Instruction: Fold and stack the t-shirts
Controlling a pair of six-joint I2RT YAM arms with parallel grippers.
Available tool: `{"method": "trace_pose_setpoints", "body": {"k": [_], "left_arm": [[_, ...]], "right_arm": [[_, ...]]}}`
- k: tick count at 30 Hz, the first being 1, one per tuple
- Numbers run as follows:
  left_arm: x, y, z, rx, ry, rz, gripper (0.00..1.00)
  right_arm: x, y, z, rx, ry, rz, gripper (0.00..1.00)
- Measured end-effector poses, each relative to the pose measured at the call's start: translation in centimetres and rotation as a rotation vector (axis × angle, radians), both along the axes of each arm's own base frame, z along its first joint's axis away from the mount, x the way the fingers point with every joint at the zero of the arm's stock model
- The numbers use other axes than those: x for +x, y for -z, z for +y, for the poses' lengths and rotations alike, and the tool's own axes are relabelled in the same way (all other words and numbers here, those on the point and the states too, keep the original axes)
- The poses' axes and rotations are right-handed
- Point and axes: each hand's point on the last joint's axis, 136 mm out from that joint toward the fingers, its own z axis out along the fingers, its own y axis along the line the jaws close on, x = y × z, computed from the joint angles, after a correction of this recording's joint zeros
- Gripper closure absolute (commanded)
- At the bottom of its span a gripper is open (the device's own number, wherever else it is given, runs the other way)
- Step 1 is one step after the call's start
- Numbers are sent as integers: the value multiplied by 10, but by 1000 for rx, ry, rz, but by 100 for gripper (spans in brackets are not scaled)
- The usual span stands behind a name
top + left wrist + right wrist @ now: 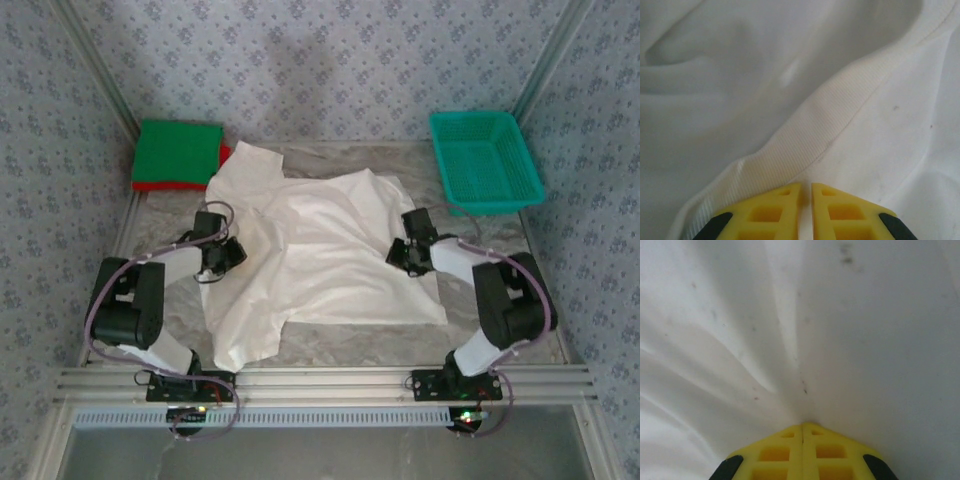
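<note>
Marbled counter (pixel 340 345) carried the off-white t-shirt (pixel 330 260) between both arms. The left end effector (pixel 806 186) pinched its ribbed edge, the right end effector (pixel 802 426) clamped plain cloth; fabric ran forward from each, equally near.

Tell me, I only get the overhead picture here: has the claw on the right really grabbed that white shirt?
Observer: Yes. Its own camera shows the right gripper pressed shut on the white shirt, with creases fanning out from the tips.
Operator: And the left one?
Observer: The left gripper is closed down to a thin gap, with white cloth showing between its yellow fingers.
Operator: Which part of the shirt is it at?
Observer: A ribbed band, like a collar or hem, runs right down to its tips.
</note>
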Motion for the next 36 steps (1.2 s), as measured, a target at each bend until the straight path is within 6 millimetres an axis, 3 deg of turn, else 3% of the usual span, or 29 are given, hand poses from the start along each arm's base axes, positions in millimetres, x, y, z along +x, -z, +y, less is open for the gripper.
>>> {"method": "trace_pose_setpoints", "body": {"k": [5,8,10,13,18,20,22,25,29,32,36], "left_arm": [[-38,0,7,15,9,52,87],[-48,-6,9,23,18,63,83],[-45,-17,9,37,30,49,79],[-13,-54,7,60,57,-34,69],[94,-148,-2,114,122,-270,54],[137,-175,-6,139,149,-344,49],[166,-183,-9,158,174,-376,48],[192,-164,-10,181,200,-357,48],[209,-111,-9,171,225,-251,48],[207,-74,-2,163,222,-169,48],[202,-56,13,145,196,-127,49]], "right_arm": [[-54,1,2,4,39,26,100],[-61,0,-6,-11,73,31,100],[-55,-8,-11,-35,81,29,97],[-19,-39,-7,-53,50,-28,80],[84,-113,8,-34,-13,-229,59],[124,-128,4,-33,-11,-272,55],[155,-127,-4,-37,-2,-279,51],[183,-104,-19,-54,12,-235,51],[197,-63,-29,-57,4,-133,49],[200,-42,-24,-39,-19,-95,50],[208,-24,-12,8,-45,-67,62]]}}
